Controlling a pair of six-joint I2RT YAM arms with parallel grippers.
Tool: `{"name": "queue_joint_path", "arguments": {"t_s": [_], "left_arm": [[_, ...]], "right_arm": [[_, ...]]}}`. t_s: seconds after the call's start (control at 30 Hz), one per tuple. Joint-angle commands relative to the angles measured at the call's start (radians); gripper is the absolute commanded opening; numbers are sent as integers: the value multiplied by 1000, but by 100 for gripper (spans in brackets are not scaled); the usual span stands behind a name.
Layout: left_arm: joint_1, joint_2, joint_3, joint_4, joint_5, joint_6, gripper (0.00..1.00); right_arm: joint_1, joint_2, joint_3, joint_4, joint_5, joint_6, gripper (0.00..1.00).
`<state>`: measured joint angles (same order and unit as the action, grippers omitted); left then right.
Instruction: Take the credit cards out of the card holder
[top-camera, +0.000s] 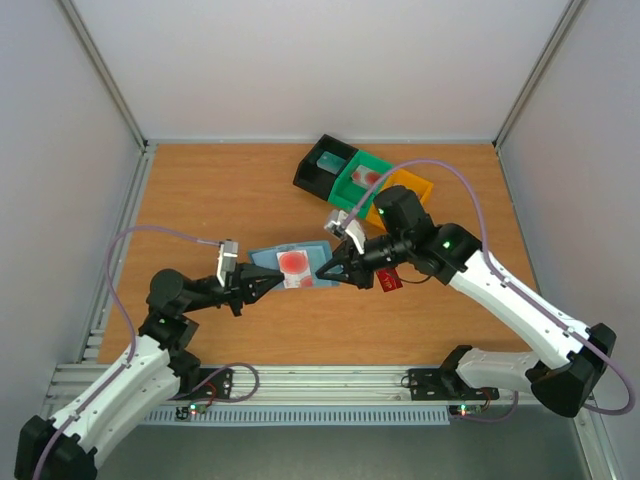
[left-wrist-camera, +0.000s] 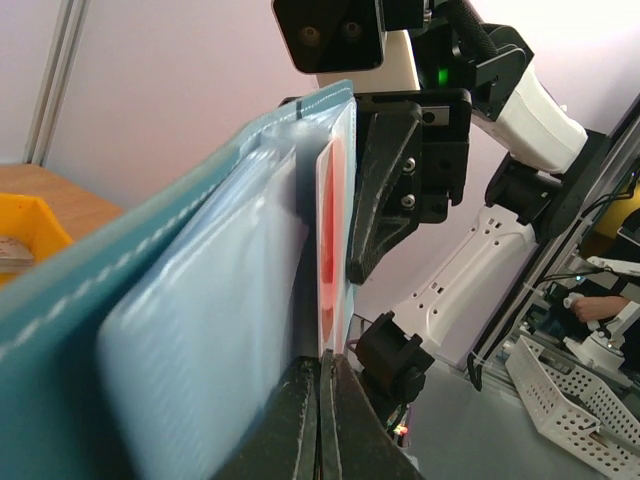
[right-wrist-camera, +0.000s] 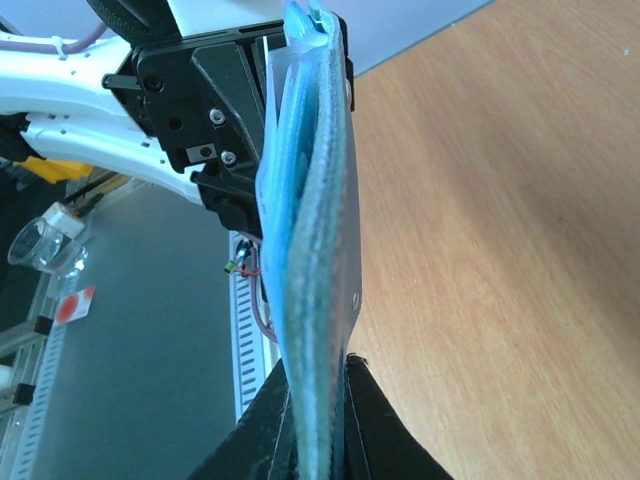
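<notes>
The card holder is held spread by the right arm, apparently lifted off the bench. The left pincer is clenched on a red-spotted card and the right pincer on the holder's edge, probably to pull the card out. The red-spotted card sits inside (a dark red card lies on the bench nearby).

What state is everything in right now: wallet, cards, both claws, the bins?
card holder: open, held by the right gripper
red-spotted card: inside the holder
dark red card: out, lying flat
pale teal card: in black bin
left gripper: shut on red-spotted card
right gripper: shut on holder
</notes>
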<state>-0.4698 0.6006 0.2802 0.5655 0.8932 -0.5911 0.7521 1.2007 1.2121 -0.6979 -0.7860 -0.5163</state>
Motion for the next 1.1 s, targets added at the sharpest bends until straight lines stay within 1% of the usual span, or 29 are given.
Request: {"name": "queue_joint_path", "arguments": {"t_s": [0.0,0.07,0.13,0.3,0.4,0.43,0.47,0.53,0.57,0.63,0.77,0.83,0.93,1.0,1.07], "left_arm": [[20,-16,33,3,39,24,0],[20,-16,29,-6,54,33,0],[11,-5,24,43,74,41,0],[-25,21,49,40,53,80,0],[-44,25,51,46,30,56,0],[-48,22,51,45,23,48,2],[-49,16,50,40,19,43,8],[-49,9,46,31,6,38,23],[-48,8,44,27,2,35,27],[-50,11,41,29,-8,22,29],[-54,18,48,36,-17,20,29],[-60,23,51,42,-18,31,28],[-67,26,53,41,-24,38,17],[-67,23,54,40,-24,33,2],[-67,9,54,30,-22,32,0]], "right_arm": [[-18,-51,-4,-46,-21,-30,2],[-20,-55,-2,-42,-23,-27,1],[-20,-36,13,-32,-44,-12,1],[-18,9,40,22,-131,34,1],[-19,10,37,50,-148,46,1],[-18,10,37,51,-151,47,1],[-18,9,35,51,-154,47,1],[-18,10,31,50,-161,45,1],[-18,11,31,48,-165,45,1],[-18,14,30,46,-174,45,1],[-18,13,31,61,-191,50,1],[-19,15,30,69,-191,55,1],[-18,19,28,65,-184,49,1],[-18,18,24,64,-180,46,1],[-17,12,17,64,-164,50,1]]}}
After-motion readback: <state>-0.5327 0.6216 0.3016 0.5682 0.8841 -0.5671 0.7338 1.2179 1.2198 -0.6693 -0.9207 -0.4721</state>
